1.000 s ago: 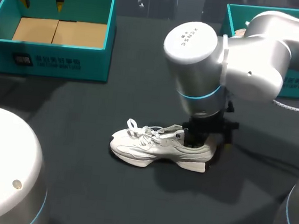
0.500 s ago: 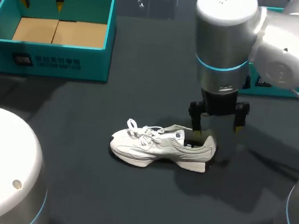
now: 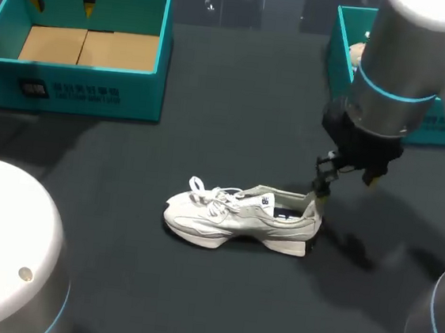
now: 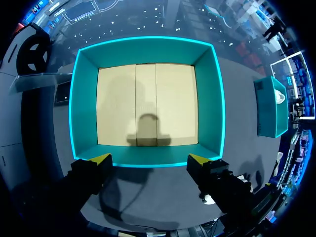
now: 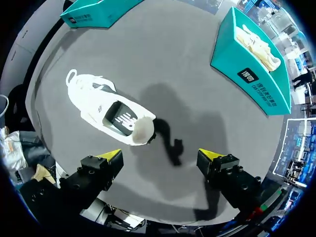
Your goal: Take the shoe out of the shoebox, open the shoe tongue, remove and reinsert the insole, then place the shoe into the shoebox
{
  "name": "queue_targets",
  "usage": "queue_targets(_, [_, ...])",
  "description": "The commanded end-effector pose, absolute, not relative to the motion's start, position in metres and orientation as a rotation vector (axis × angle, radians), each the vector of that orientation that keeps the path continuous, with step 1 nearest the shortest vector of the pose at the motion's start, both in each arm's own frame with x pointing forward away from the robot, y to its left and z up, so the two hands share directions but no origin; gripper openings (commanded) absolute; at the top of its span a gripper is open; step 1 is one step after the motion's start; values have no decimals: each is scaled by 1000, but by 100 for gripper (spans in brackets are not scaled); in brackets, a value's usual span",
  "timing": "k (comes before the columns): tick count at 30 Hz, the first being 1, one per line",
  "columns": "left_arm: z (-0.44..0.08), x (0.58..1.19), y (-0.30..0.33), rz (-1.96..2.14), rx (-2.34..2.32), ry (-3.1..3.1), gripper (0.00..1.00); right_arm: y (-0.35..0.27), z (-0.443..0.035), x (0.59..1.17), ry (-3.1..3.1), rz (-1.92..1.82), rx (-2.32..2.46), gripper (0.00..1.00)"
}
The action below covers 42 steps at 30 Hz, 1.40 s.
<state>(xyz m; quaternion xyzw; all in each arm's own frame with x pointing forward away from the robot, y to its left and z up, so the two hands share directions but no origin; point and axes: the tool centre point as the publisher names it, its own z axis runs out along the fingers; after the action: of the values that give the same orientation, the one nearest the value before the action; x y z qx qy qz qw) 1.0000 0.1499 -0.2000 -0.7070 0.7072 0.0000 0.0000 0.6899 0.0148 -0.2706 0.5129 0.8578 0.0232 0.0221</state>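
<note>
A white sneaker (image 3: pixel 237 216) lies on the dark table, toe to the left, laces loose. Its dark insole (image 5: pixel 121 117) shows flat inside the heel opening. My right gripper (image 3: pixel 346 183) hangs open and empty just above and to the right of the heel. In the right wrist view the sneaker (image 5: pixel 101 103) lies ahead of that gripper (image 5: pixel 160 155), to one side. My left gripper (image 3: pixel 62 0) is open over the far rim of the teal shoebox (image 3: pixel 75 87), which has a bare cardboard floor. In the left wrist view the left gripper (image 4: pixel 149 159) hovers above the shoebox (image 4: pixel 145 43).
A second teal box (image 3: pixel 344 36) stands at the back right, partly hidden by my right arm, with another pale shoe (image 5: pixel 256 42) inside. The white bases of both arms fill the near corners.
My right gripper has lifted out of the sneaker's heel opening, opened wider and moved up and to the right. The sneaker and the left arm stay as they were.
</note>
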Motion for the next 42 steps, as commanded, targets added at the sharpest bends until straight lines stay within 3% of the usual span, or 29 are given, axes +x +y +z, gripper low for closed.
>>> queue_targets(1, [-200,1000,150,0,-2221,2222,100,-9,-276,690,3073,1023,1177,100])
queue_targets(4, [-200,1000,150,0,-2221,2222,100,-11,-283,694,3133,1110,918,100])
queue_targets(17, [-200,1000,150,0,-2221,2222,100,-11,-283,694,3133,1110,918,100])
queue_targets(22, [-200,1000,150,0,-2221,2222,100,-20,-301,698,3064,1465,640,100])
queue_targets(27, [-200,1000,150,0,-2221,2222,100,-33,-314,698,2926,1592,586,100])
queue_targets(42, [-200,1000,150,0,-2221,2222,100,-30,-335,693,2868,1531,533,100])
